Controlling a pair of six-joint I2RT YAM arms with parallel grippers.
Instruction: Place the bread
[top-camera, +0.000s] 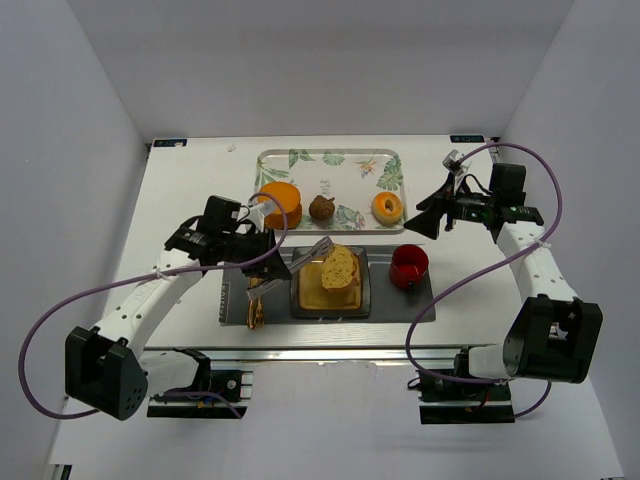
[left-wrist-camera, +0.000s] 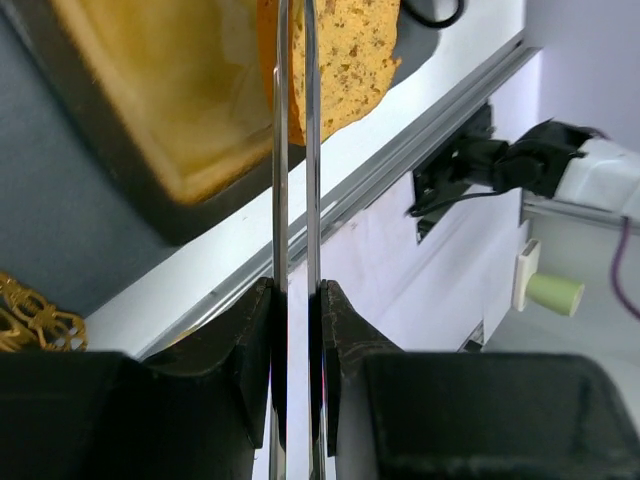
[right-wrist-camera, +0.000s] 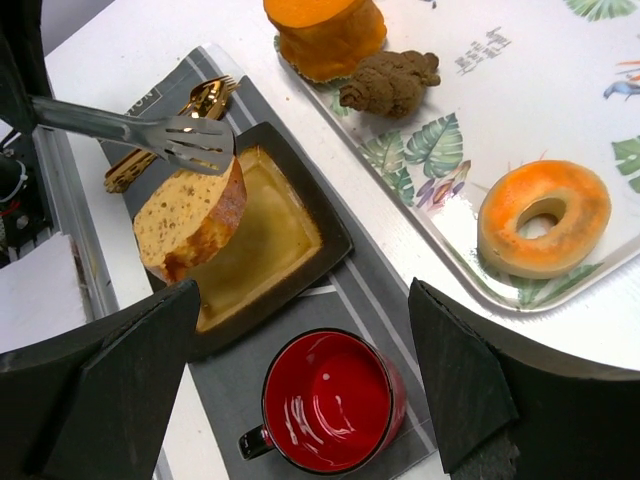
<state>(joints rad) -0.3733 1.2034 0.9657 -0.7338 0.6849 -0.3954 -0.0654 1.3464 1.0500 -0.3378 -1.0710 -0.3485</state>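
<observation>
a lab bench (top-camera: 180, 190) boxed by white walls (top-camera: 80, 110).

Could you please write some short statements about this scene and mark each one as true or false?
1. The left pincer is shut on the metal tongs. True.
2. The bread slice lies on the floral tray. False: the tongs hold it over the dark plate.
3. The red mug is empty. True.
4. The right pincer grips the doughnut. False: it is open and holds nothing; the doughnut lies on the tray.
</observation>
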